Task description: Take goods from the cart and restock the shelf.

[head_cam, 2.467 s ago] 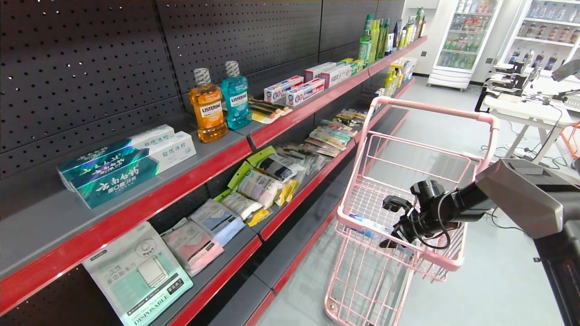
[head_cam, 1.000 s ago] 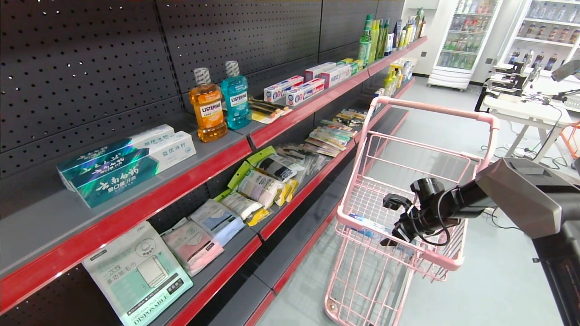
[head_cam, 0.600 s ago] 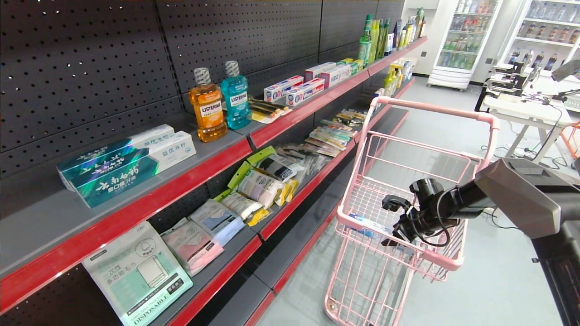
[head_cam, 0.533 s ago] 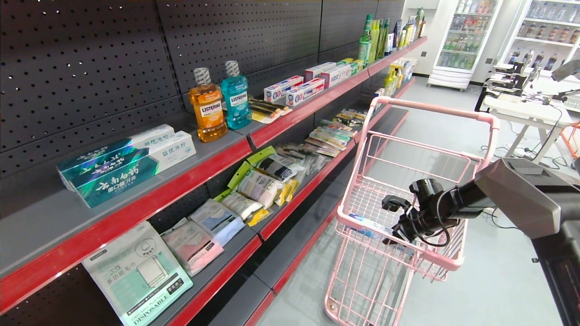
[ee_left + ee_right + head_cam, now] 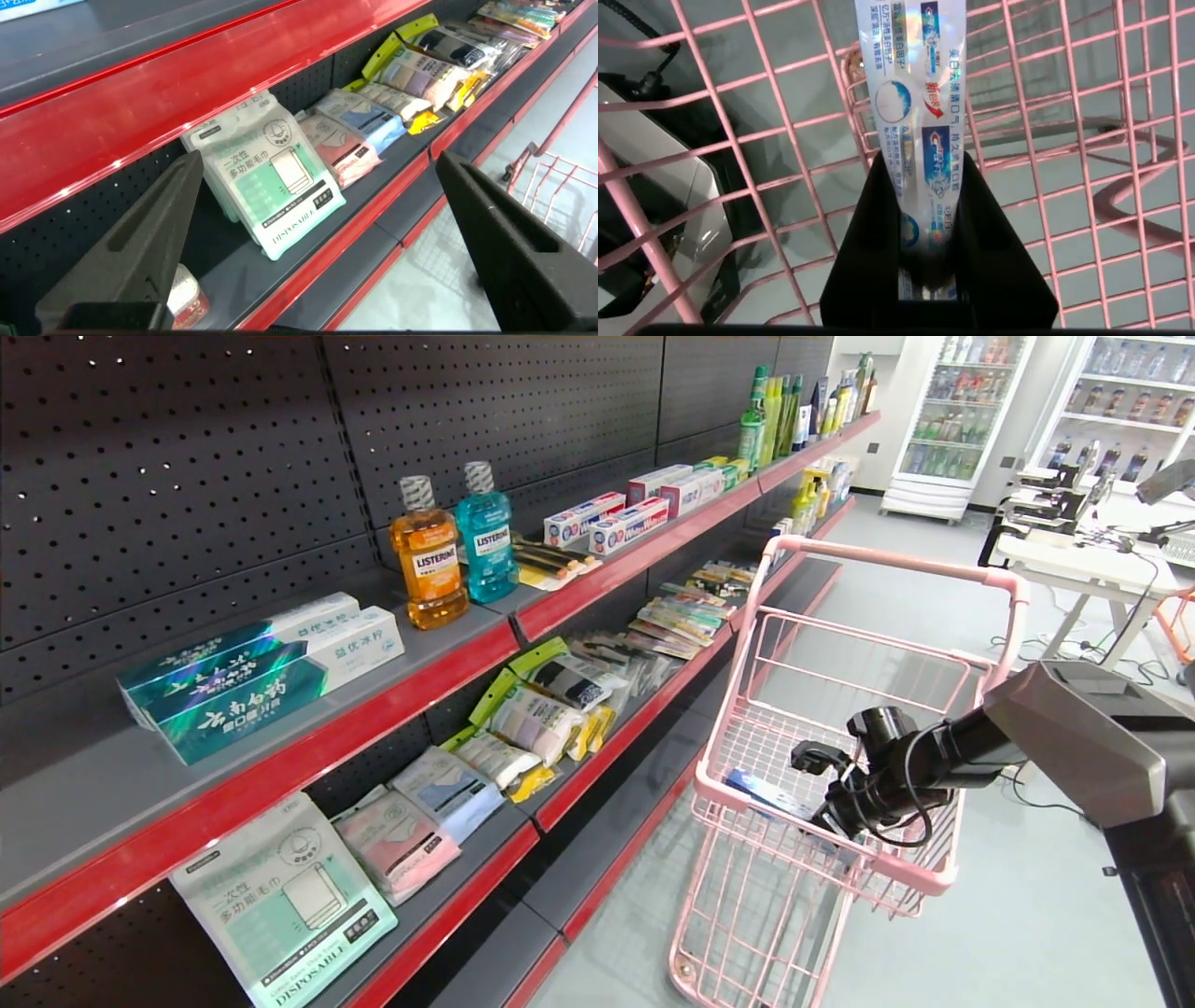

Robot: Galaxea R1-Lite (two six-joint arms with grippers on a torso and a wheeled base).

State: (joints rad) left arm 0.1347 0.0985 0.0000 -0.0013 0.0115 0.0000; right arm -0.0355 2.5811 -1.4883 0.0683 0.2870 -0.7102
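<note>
Our left gripper (image 5: 318,161) spread wide before us, green-white pack (image 5: 271,191) leaning on the red-edged shelf (image 5: 140,93), pink cart (image 5: 559,191) nearby

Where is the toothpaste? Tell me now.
The toothpaste is inside the cart, at the head view's right, held in the right hand.

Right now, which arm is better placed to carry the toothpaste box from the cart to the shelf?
Right. The right tool is shut on the toothpaste box inside the pink cart. The left tool hangs open and empty near the green pack.
</note>
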